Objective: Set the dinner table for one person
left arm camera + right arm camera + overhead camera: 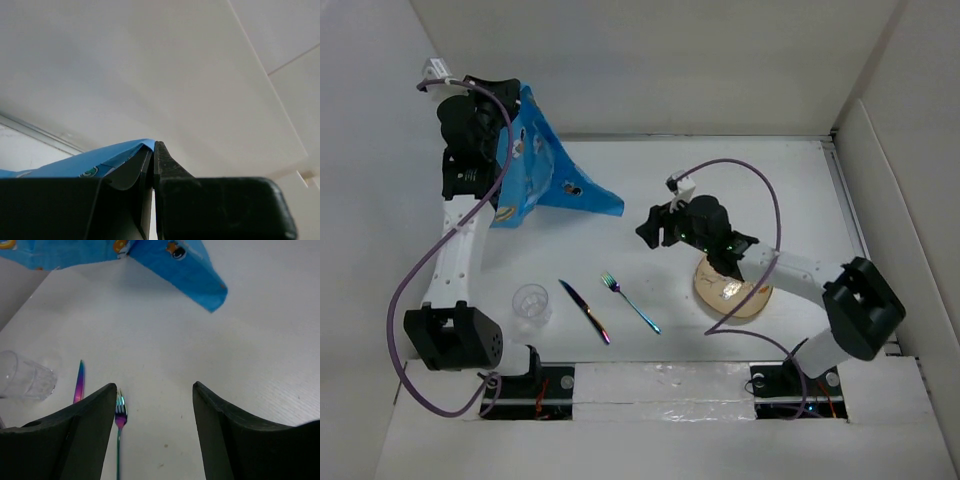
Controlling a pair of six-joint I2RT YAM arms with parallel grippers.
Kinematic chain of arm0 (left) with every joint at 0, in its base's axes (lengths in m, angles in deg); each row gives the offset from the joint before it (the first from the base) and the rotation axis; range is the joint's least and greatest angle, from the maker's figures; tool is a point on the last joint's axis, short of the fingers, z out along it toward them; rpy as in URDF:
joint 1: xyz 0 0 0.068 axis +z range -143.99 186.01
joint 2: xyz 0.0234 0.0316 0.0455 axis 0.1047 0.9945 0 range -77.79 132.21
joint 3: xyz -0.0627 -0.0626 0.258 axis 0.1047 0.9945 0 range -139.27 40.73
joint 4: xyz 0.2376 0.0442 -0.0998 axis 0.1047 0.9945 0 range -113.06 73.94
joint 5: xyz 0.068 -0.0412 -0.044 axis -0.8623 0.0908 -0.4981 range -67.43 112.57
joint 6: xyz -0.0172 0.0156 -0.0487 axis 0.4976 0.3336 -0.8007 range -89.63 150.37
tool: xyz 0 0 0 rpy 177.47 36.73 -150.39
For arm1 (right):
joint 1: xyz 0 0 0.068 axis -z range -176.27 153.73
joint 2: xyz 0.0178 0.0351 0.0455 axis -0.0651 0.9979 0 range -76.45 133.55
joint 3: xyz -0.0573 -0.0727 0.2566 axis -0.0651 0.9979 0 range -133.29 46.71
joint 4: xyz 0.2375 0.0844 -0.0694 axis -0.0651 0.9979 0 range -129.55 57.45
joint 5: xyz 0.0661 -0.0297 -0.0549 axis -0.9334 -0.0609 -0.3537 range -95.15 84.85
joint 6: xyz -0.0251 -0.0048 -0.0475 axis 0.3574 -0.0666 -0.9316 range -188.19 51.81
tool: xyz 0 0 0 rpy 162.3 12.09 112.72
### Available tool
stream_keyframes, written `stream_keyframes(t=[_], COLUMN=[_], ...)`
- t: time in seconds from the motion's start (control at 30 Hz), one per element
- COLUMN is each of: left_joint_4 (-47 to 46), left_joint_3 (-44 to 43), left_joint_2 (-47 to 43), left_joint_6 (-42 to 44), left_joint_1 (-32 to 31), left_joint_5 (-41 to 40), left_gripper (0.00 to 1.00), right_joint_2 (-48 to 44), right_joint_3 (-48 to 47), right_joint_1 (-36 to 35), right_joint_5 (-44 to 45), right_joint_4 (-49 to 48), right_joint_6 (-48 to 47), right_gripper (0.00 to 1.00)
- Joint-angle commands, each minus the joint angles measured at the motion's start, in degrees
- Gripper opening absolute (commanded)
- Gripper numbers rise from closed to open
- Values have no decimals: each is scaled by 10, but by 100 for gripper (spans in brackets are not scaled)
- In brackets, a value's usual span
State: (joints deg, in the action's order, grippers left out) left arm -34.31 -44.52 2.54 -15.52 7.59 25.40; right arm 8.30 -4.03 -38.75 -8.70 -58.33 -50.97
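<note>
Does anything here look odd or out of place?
Yes: the blue placemat hangs draped at the far left, pinched in the left gripper, instead of lying flat on the table. The fork and knife lie slanted, apart from the plate.

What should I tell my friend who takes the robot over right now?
Left gripper: shut on the blue placemat, held up at the table's far left.
Right gripper: open, empty, above the table beyond the fork.
Glass, knife and fork lie near the front; the plate sits partly under the right arm.
Done: nothing laid out yet.
To do: spread the placemat, then arrange plate, fork, knife and glass.
</note>
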Motion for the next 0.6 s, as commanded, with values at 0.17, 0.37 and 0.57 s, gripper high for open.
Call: stream_keyframes(t=[0.17, 0.37, 0.57], left_joint_4=[-45, -28, -12], left_joint_3=[40, 34, 11], left_joint_2=[-68, -89, -110], left_joint_6=[25, 53, 71], left_joint_1=[-2, -2, -2], left_joint_5=[45, 32, 23], left_gripper=[0, 0, 0], right_joint_2=[185, 321, 396], right_joint_3=[-177, -293, -409], right_joint_1=[-5, -15, -16], right_joint_5=[58, 25, 79], right_joint_4=[14, 86, 170], right_joint_6=[-75, -103, -75], right_gripper=[73, 76, 78])
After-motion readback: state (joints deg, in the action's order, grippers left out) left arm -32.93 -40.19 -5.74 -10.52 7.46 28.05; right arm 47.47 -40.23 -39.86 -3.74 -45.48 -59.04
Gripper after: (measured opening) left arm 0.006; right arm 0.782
